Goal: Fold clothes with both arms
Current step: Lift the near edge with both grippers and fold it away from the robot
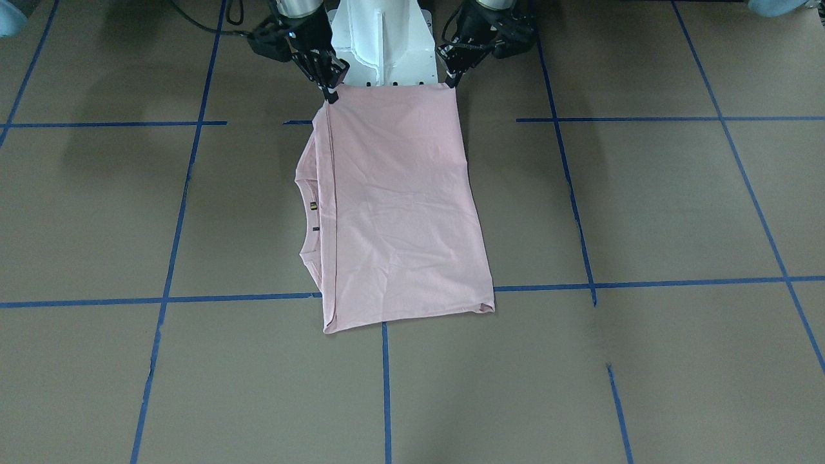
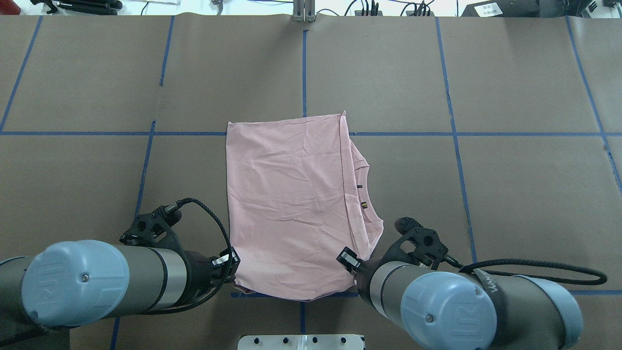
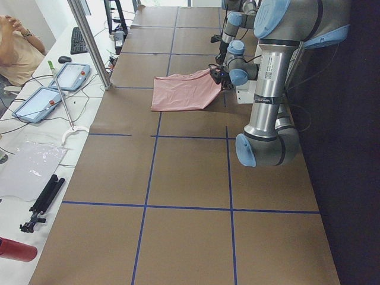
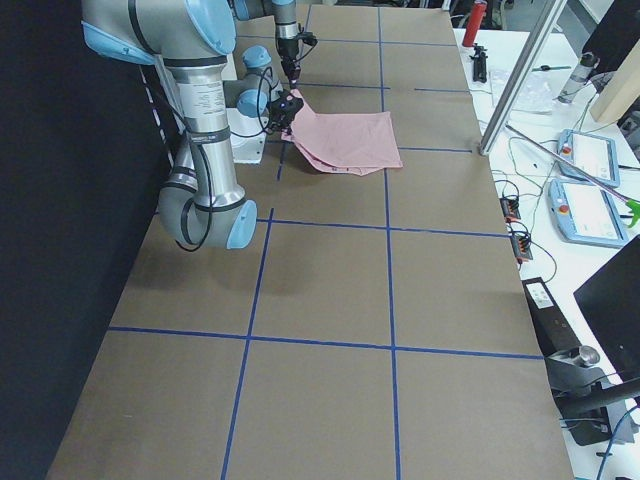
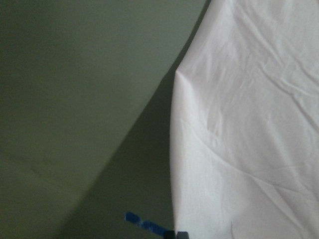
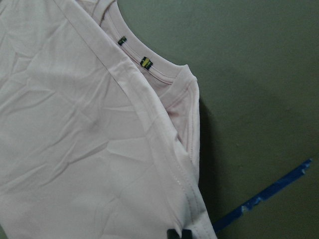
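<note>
My table (image 2: 510, 204) is wide and flat, with a brown cover; thin blue tape lines (image 2: 304, 63) cross it and cut it into big squares; one pink T-shirt (image 2: 286, 204) lies on it, folded into a tall block, in the middle and close to my side; its neck hole (image 2: 363, 194) peeks out toward my right; one blue line runs under its far edge, and another shows by its near edge.

One T-shirt (image 1: 399, 206). Left arm (image 2: 97, 282) plus right arm (image 2: 461, 306): two. Two pendants (image 3: 37, 104). One person (image 3: 18, 47).
</note>
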